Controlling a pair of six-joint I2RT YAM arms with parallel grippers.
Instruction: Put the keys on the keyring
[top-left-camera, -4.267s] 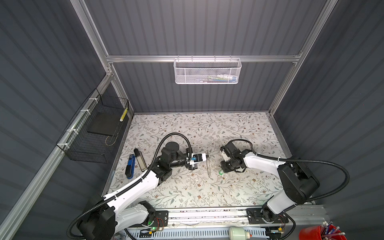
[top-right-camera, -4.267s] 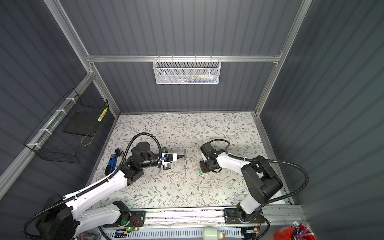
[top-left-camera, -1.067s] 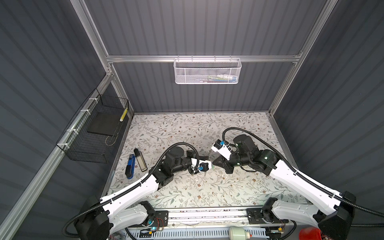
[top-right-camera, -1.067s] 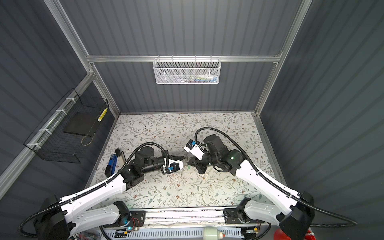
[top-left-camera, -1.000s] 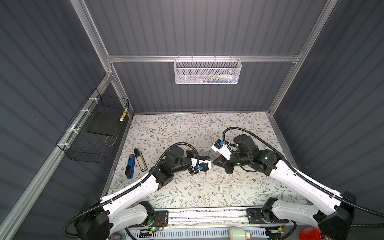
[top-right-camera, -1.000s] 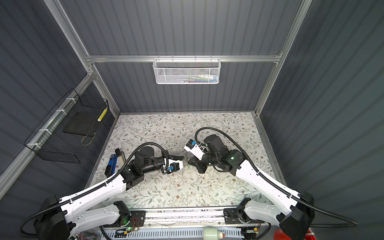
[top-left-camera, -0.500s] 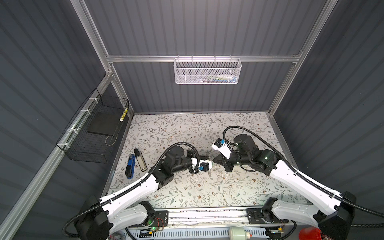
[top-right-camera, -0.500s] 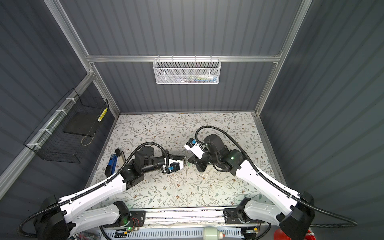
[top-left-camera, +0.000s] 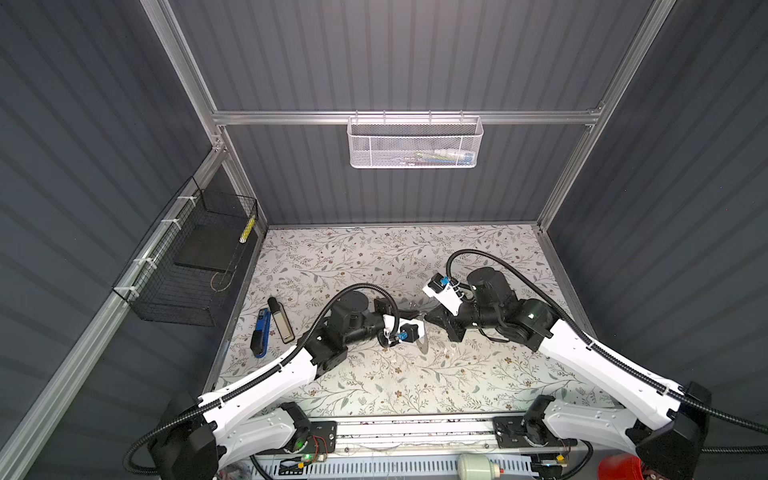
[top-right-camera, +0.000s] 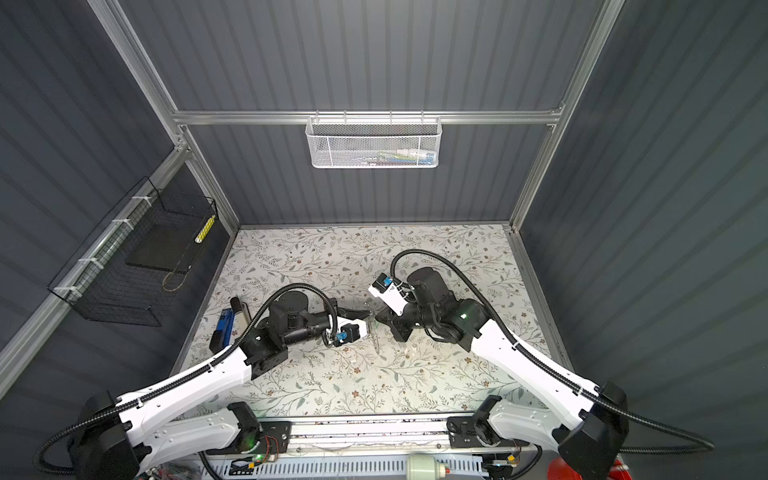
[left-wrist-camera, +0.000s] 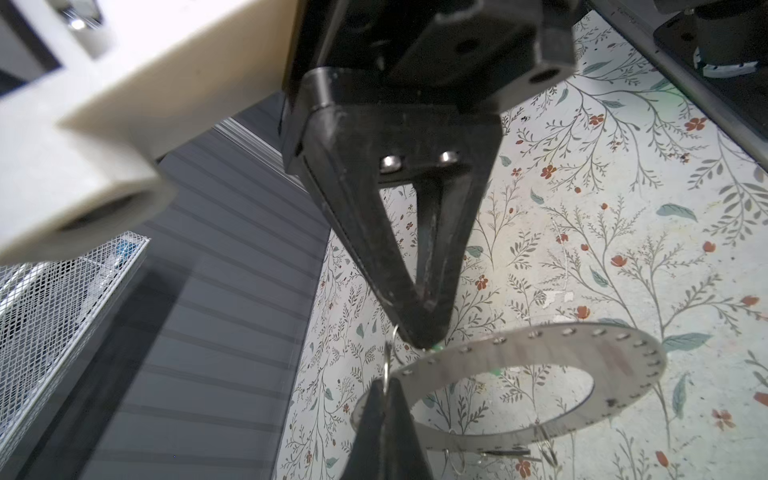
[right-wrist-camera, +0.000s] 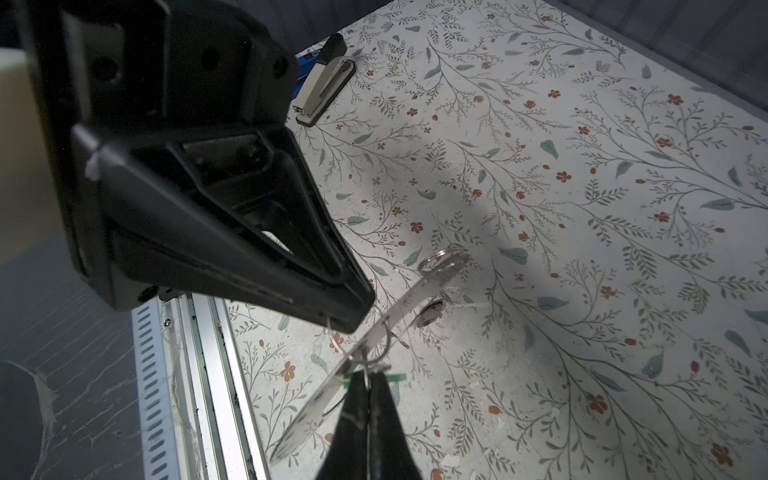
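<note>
Reaching in from both near corners of the floral surface (top-left-camera: 374, 257), the two arms meet tip to tip close to its middle. The left arm (top-left-camera: 266, 378) stretches long and low, forearm angled inward, wrist laid almost level. The right arm (top-left-camera: 582, 353) comes across the same way from the other side, its wrist turned toward the left one. The left gripper (left-wrist-camera: 384, 409) and right gripper (right-wrist-camera: 365, 395) are both clenched, tips nearly touching. A stapler (right-wrist-camera: 324, 91) lies well off by the left wall. Between the grippers the keyring (left-wrist-camera: 623, 365) hangs clear of the surface, tilted steeply, so both top views catch it almost edge-on. The right gripper pinches the green key tag (right-wrist-camera: 397, 378), whose ends poke out either side of its tips, right at the keyring's rim. The left gripper grasps a wire loop (left-wrist-camera: 387, 365) on that same rim.
</note>
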